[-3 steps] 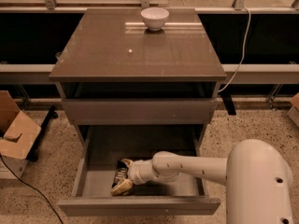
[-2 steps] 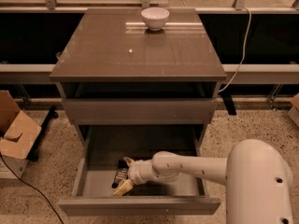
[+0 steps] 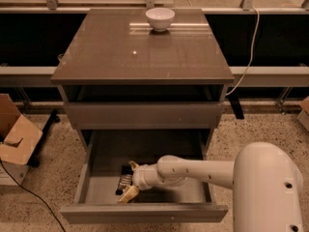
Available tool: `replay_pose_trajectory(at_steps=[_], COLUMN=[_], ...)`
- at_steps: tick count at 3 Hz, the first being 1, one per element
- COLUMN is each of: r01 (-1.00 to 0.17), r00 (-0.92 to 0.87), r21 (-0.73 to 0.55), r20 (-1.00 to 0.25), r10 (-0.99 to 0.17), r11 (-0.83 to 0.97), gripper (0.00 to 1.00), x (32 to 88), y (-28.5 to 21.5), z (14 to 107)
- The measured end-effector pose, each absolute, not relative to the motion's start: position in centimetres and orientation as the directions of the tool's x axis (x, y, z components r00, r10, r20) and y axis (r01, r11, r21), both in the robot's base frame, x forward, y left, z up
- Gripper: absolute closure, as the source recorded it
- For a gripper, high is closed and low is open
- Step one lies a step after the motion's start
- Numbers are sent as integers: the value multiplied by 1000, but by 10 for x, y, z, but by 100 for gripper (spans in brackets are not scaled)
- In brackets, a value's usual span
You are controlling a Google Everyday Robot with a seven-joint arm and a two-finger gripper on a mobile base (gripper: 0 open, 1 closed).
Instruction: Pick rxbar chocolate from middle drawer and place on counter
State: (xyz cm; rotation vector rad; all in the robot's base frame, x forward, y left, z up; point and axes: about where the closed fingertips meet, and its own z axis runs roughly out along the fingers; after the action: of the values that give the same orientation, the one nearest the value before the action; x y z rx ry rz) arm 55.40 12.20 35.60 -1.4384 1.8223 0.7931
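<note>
The middle drawer (image 3: 145, 211) is pulled out at the bottom of the cabinet, and its grey floor shows. The rxbar chocolate (image 3: 123, 183), a small black bar, lies on the drawer floor at the front left. My gripper (image 3: 130, 181) reaches into the drawer from the right, low over the floor. Its pale fingers (image 3: 128, 194) are spread open with the bar between them, and the bar still rests on the floor. The counter (image 3: 142, 52) is the glossy grey-brown cabinet top above.
A white bowl (image 3: 160, 19) stands at the back of the counter. A shut drawer front (image 3: 145, 115) sits above the open drawer. A cardboard box (image 3: 14, 139) is on the floor at the left. A cable (image 3: 248, 47) hangs at the right.
The arm has barely moved. The gripper stays low in the drawer at the bar, shifted only slightly.
</note>
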Motion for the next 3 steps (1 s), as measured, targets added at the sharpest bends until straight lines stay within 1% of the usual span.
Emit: replay_pose_trajectory(at_steps=[1,2,3], r01=[-980,-981,-982], r00=[-144,-133,-123], r21=[34,23,11], r20=[-803,-799,-798], r10=[-578,-586,-590], r11=[197,191,190], gripper=[0,18,41], x=[554,554,553], y=[122,123,122], z=[353,350,351])
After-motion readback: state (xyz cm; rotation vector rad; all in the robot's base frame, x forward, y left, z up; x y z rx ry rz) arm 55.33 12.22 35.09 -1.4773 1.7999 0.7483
